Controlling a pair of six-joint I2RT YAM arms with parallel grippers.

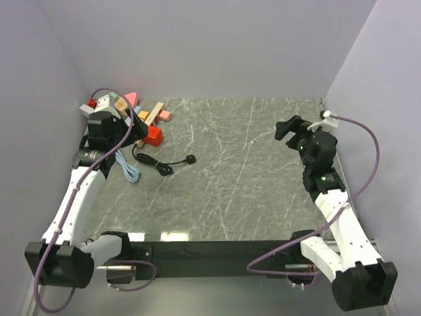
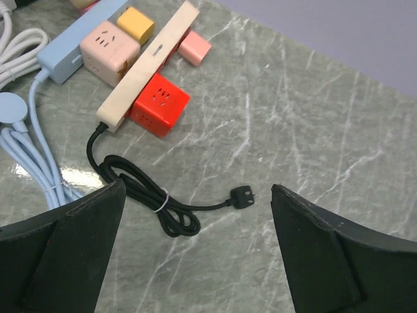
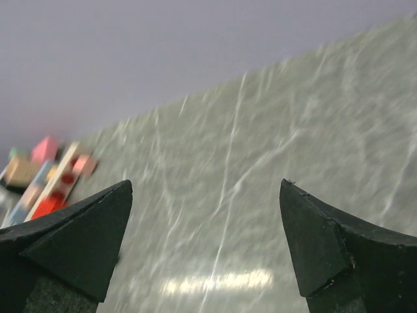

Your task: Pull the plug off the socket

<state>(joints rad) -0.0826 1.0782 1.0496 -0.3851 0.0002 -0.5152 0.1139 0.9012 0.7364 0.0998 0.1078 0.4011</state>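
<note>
A black plug lies loose on the marble table at the end of a coiled black cable; it also shows in the top view. The cable runs from a beige power strip that rests beside a red socket cube. My left gripper is open and empty, hovering above the plug and the cable coil. My right gripper is open and empty, raised over the right side of the table, far from the plug.
A pile of socket cubes and strips sits at the back left: a pink cube, a yellow cube, a light blue strip with a pale blue cable. Purple walls enclose the table on three sides.
</note>
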